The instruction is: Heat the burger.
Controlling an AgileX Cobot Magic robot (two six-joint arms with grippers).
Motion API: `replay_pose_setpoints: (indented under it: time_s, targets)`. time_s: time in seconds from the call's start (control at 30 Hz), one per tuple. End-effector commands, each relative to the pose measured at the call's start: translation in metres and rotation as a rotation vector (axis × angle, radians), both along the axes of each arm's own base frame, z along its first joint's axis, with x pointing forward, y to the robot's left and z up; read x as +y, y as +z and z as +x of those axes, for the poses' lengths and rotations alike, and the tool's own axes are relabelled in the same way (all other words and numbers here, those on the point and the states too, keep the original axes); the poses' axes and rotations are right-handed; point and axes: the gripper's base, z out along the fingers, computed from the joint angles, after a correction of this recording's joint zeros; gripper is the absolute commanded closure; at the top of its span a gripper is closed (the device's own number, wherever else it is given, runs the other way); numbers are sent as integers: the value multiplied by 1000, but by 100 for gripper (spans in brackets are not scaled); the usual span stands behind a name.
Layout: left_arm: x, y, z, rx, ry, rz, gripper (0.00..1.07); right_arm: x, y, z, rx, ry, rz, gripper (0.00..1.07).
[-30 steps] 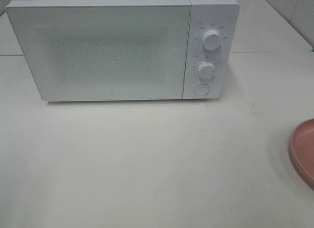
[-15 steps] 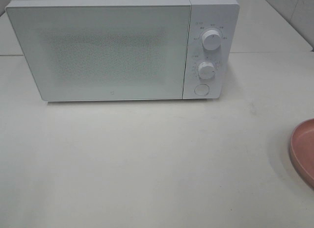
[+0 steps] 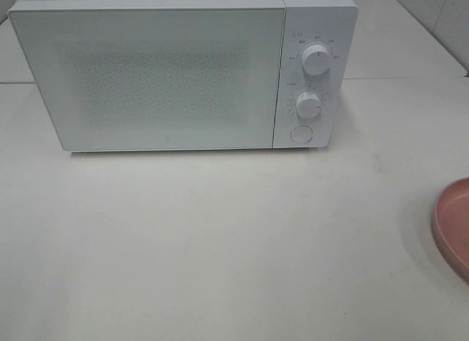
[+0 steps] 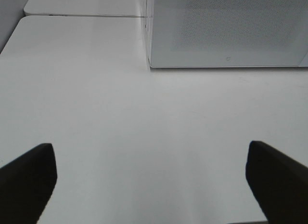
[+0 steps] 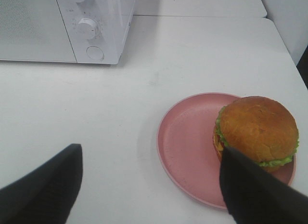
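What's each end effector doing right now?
Left end effector: open, holding nothing.
Right end effector: open, empty, above the burger on its plate.

the setting resembled a kitchen mock-up or test bench rather than a lived-in home. a white microwave (image 3: 183, 70) with two dials and a round button stood closed on a plain white table (image 3: 220, 238). a pink plate (image 5: 192, 147) carrying the burger (image 5: 256, 130) lay on that surface. the surroundings were bare white panels, with a tiled wall (image 3: 440, 18) behind.
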Motion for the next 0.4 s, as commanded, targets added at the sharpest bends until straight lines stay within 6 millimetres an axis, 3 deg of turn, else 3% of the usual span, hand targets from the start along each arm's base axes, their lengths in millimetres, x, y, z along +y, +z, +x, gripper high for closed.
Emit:
replay_pose_setpoints:
  time_s: [0.03, 0.4]
  targets:
    - [0, 0, -3, -28, 4, -11, 6, -1, 0, -3, -34, 1, -10, 31]
    - [0, 0, -3, -28, 4, -11, 6, -1, 0, -3, -34, 1, -10, 31]
